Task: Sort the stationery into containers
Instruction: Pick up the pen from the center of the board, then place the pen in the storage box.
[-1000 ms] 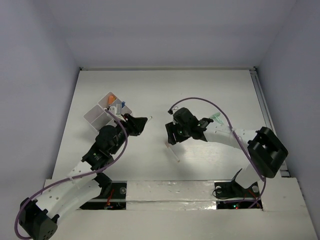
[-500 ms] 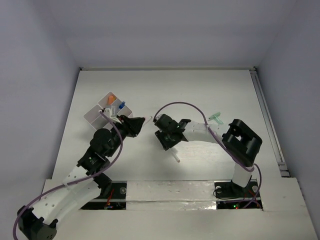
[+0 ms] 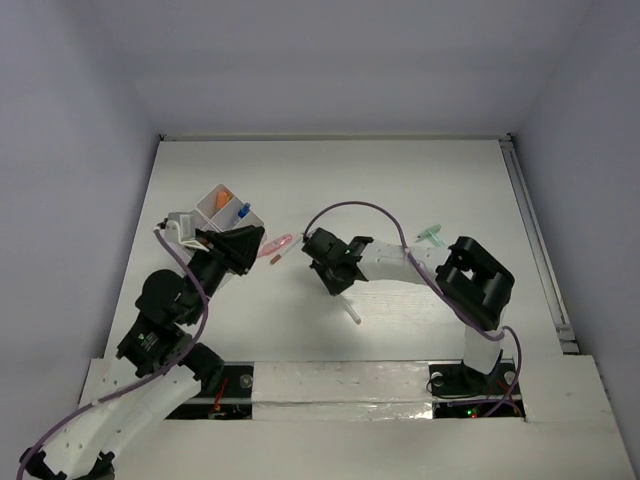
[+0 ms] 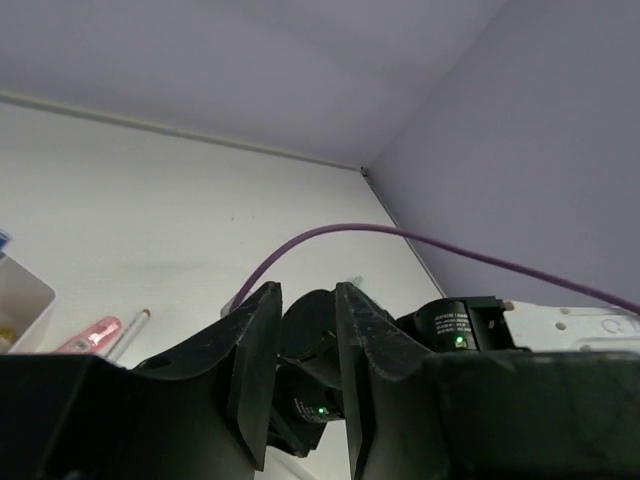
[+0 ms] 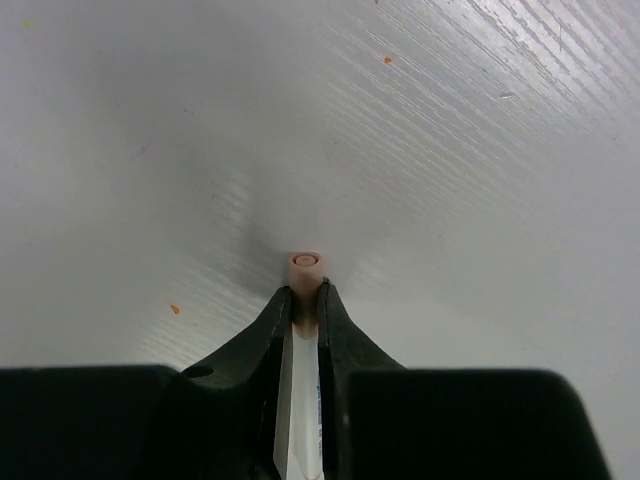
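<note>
1. Right wrist view: the right gripper [image 5: 303, 300] has its black fingers pinched shut on a thin white pen with a peach end [image 5: 305, 262]. The pen lies along the fingers, its end poking just past their tips, low over the white table [image 5: 470, 140].
2. In the top external view, the white plastic compartment tray [image 3: 210, 200] sits left of frame centre, left of and slightly above the right gripper [image 3: 325, 272].
3. The left gripper [image 3: 245, 245] sits between them, just beside the tray. In its wrist view the fingers are narrowly parted and hold nothing.
4. A translucent pink marker [image 3: 275, 247] lies on the table between the two grippers.
5. The left arm is nearer the tray, so the held pen's leftward path looks blocked unless that arm clears.
</note>
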`<state>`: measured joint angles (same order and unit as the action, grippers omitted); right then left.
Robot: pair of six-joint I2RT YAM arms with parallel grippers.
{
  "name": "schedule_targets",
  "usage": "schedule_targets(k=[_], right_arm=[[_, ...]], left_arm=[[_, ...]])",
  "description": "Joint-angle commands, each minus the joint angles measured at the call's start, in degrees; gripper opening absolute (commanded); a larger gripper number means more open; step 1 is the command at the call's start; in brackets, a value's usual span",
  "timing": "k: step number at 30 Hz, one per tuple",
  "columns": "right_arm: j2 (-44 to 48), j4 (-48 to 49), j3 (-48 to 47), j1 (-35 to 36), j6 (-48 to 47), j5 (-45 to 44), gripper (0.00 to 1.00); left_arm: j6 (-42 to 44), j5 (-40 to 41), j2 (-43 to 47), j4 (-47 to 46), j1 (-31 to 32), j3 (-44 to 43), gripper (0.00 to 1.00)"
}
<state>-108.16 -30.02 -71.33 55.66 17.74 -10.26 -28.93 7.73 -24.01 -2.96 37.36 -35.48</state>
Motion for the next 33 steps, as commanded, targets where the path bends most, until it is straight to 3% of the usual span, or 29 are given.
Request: schedule_targets(k=[1, 3, 8, 12, 22, 27, 33], right_arm=[[-3.0, 2.6, 0.0, 0.5, 0.5, -1.4, 0.0], [1.1, 6.0, -1.1, 0.5, 0.8, -1.4, 0.0], [7.0, 27.4, -6.9, 0.5, 0.5, 3.7, 0.0], [3.1, 42.4, -14.3, 0.5, 3.6, 13.8, 0.0], [-12.9, 71.5, -29.2, 1.6, 8.1, 15.4, 0.0], [-23.5, 76.0, -41.0, 2.1, 7.7, 13.2, 0.0], [-33.6, 74.4, -57.4, 2.6, 6.1, 10.6, 0.0]], left_arm=[[4.3, 3.9, 2.6, 5.3, -0.3, -5.6, 0.25], [6.6, 5.0, 3.6, 6.8, -0.3, -8.0, 0.27], [10.7, 8.2, 6.3, 9.3, -0.3, -11.8, 0.32], [12.7, 9.1, 7.9, 9.5, -0.3, -11.5, 0.34], [13.6, 13.4, 13.6, 7.8, -0.3, -7.8, 0.36], [13.9, 14.5, 14.3, 8.1, -0.3, -7.2, 0.37], [14.1, 15.0, 14.4, 7.9, -0.3, -6.7, 0.38]])
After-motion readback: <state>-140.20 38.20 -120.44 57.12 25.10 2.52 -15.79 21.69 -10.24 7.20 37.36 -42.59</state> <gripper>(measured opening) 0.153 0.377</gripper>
